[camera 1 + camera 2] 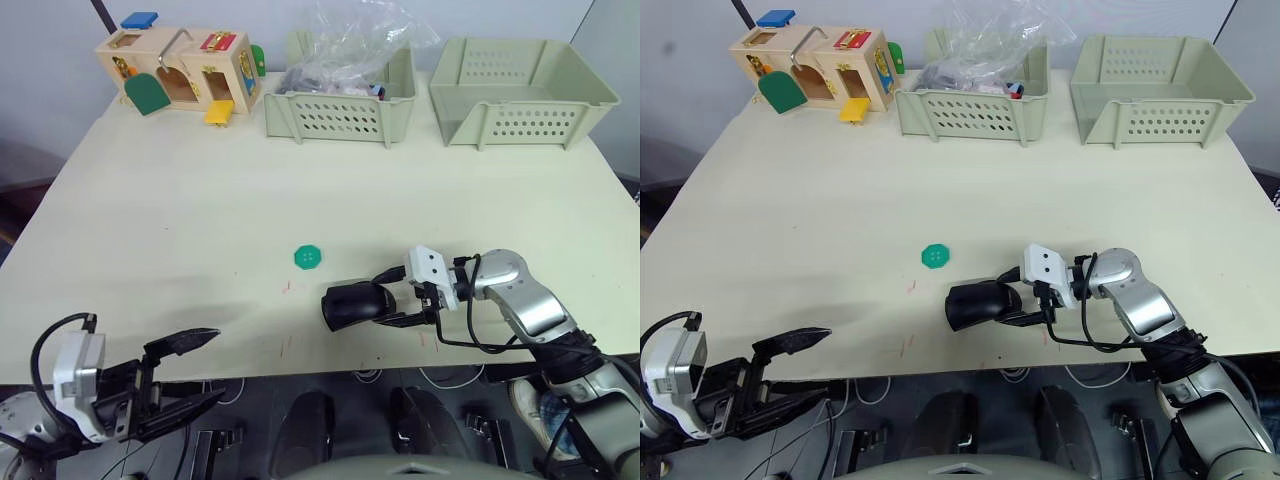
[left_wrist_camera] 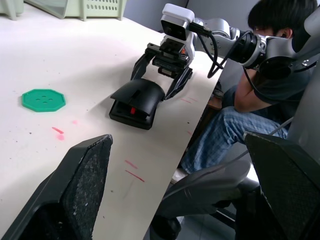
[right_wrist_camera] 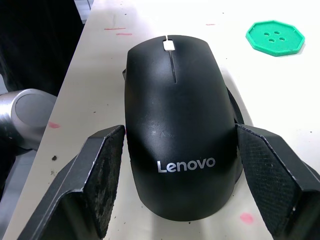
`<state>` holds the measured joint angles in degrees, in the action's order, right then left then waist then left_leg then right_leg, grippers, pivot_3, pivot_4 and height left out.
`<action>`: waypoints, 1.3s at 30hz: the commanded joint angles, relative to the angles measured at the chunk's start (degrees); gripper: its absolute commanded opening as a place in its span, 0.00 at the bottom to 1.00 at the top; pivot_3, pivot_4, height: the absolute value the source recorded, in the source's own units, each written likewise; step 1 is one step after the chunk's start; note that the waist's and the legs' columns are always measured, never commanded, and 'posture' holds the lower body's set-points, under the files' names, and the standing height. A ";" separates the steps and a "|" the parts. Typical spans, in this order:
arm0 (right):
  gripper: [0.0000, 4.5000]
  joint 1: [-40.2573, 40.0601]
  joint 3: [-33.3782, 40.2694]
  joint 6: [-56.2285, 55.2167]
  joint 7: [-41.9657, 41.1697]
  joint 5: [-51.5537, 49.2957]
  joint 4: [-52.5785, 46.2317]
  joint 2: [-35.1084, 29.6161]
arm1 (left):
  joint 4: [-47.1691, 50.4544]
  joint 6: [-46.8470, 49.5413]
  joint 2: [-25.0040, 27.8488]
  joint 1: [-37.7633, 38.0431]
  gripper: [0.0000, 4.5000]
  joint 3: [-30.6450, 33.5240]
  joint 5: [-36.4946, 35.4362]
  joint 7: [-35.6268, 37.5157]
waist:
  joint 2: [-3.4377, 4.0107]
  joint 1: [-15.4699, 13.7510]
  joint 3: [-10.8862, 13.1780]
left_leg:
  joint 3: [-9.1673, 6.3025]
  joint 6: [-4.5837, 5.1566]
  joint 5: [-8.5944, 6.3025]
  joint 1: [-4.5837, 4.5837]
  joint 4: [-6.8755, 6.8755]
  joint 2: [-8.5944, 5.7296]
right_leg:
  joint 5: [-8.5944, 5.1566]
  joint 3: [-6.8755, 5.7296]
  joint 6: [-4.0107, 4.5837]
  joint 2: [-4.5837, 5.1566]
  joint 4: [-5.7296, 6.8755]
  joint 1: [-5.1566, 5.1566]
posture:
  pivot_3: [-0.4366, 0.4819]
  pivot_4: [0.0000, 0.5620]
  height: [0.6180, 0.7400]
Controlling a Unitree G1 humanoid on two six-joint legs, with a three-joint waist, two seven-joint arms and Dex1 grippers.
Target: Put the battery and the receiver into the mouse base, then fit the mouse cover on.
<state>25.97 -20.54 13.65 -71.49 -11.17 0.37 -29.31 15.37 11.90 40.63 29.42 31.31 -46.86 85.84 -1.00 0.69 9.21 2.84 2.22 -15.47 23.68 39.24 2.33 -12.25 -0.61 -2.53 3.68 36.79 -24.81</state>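
On the cream table (image 1: 200, 220), my right gripper (image 1: 395, 303) straddled the mouse cover (image 3: 175, 125), fingers apart; squeezing off-centre risked skewing it. My left gripper (image 1: 195, 370) hung open.

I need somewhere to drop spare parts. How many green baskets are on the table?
2. One basket stands at the table's far edge, middle, holding a clear plastic bag. The other basket stands to its right at the far right corner and looks empty.
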 commanded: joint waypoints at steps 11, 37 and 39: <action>0.80 1.13 0.38 0.10 -0.59 -0.06 -1.09 -0.63 | 4.48 1.65 -0.17 0.28 1.00 0.43 -1.30 -2.68 | 0.00 0.00 0.00 | 0.01 0.00 0.00 0.00 0.00 0.00 | 0.00 0.00 0.00 0.00 0.00 0.00 | 0.48 0.27 1.00; 0.56 13.43 -2.87 13.56 -5.65 -1.00 -9.86 -3.73 | 6.90 3.90 0.14 0.09 1.00 0.91 -1.99 -4.68 | -0.01 0.00 -0.01 | -0.06 0.00 0.00 -0.01 0.00 0.00 | 0.00 0.00 0.00 -0.01 0.01 0.00 | 0.48 0.27 1.00; 0.56 18.39 -6.86 16.05 -9.10 1.29 -8.46 -4.94 | 6.72 3.92 0.19 -0.11 1.00 0.77 -1.92 -4.61 | 0.07 0.03 0.04 | -0.06 0.00 0.00 0.02 0.01 0.01 | 0.00 -0.02 0.00 0.00 0.00 -0.01 | 0.48 0.27 1.00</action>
<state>41.58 -26.31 28.00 -78.22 -10.67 -7.48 -33.48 20.85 15.95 40.55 29.40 31.10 -47.56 81.00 -0.93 0.72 9.25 2.79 2.22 -15.47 23.68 39.26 2.33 -12.25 -0.61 -2.53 3.70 36.80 -24.82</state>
